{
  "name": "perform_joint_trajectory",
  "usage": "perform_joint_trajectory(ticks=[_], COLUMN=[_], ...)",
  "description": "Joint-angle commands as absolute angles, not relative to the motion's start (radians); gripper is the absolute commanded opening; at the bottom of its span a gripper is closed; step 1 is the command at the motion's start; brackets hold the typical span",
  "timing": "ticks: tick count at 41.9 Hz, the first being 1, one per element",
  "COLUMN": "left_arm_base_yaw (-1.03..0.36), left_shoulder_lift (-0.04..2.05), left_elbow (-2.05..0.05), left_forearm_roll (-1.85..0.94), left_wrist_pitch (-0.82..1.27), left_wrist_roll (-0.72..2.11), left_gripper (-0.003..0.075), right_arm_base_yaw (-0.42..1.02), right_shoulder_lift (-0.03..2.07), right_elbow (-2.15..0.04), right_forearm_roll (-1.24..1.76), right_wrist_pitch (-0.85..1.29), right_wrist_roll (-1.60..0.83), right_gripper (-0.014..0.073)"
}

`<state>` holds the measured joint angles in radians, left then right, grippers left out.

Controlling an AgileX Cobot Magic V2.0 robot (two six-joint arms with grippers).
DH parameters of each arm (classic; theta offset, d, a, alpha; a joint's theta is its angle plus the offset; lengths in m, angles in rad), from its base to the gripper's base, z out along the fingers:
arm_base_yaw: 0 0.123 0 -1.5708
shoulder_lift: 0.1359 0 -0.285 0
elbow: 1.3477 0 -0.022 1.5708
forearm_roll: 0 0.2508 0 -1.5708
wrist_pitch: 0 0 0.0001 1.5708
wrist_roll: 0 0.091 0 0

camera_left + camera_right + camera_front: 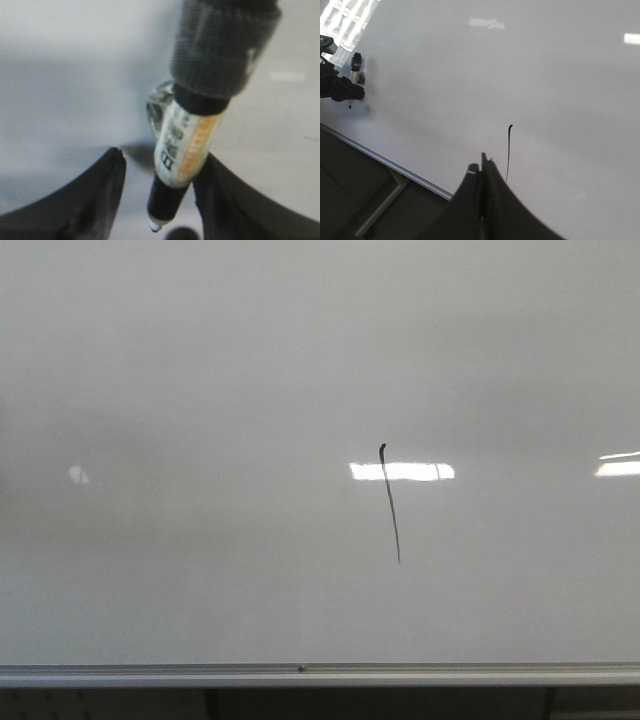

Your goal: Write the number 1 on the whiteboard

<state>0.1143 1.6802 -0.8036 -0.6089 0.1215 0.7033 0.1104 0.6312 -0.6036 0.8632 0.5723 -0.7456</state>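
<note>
The whiteboard [200, 390] fills the front view, with its silver strip [320, 675] along the lower edge. The number 1 [390, 505] is a thin black slanted stroke with a small hook on top, right of the board's centre. No gripper shows in the front view. In the left wrist view my left gripper [162, 155] holds a marker [187, 145] with a dark wrap round its upper part. The uncapped tip points at the board [60, 75]. My right gripper [482, 162] is shut and empty, held away from the board.
Bright rectangular light reflections [400, 471] lie across the stroke's top and at the board's right. In the right wrist view the left arm with the marker [354, 75] is far off near the board's lower edge [385, 160]. A dark stand frame [380, 210] sits below.
</note>
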Motion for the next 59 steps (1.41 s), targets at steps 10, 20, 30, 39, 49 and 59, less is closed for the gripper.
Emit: perform_joint_trajectory(ticks=[10, 20, 30, 39, 49, 59], left_arm_base_yaw=[0.116, 0.16, 0.172, 0.172, 0.172, 0.099], left_shoulder_lift=[1.526, 1.311, 1.141, 1.048, 1.004, 0.94], left_elbow=[-0.833, -0.833, -0.833, -0.833, -0.833, -0.827], left_forearm_roll=[-0.501, -0.48, -0.499, -0.507, -0.508, -0.526], left_wrist_pitch=[0.097, 0.293, 0.436, 0.521, 0.56, 0.568], left_wrist_roll=[0.701, 0.701, 0.698, 0.698, 0.698, 0.706], left_gripper=[0.0567, 0.0567, 0.0488, 0.0168, -0.002, -0.002], right_arm_base_yaw=[0.104, 0.104, 0.104, 0.104, 0.104, 0.104], right_shoulder_lift=[0.629, 0.629, 0.629, 0.629, 0.629, 0.629], right_elbow=[-0.63, -0.63, -0.63, -0.63, -0.63, -0.63], right_forearm_roll=[0.9, 0.9, 0.9, 0.9, 0.9, 0.9], right_wrist_pitch=[0.507, 0.498, 0.438, 0.376, 0.318, 0.352], right_wrist_roll=[-0.747, -0.747, -0.747, -0.747, -0.747, -0.747], right_gripper=[-0.006, -0.006, -0.006, -0.006, -0.006, -0.006])
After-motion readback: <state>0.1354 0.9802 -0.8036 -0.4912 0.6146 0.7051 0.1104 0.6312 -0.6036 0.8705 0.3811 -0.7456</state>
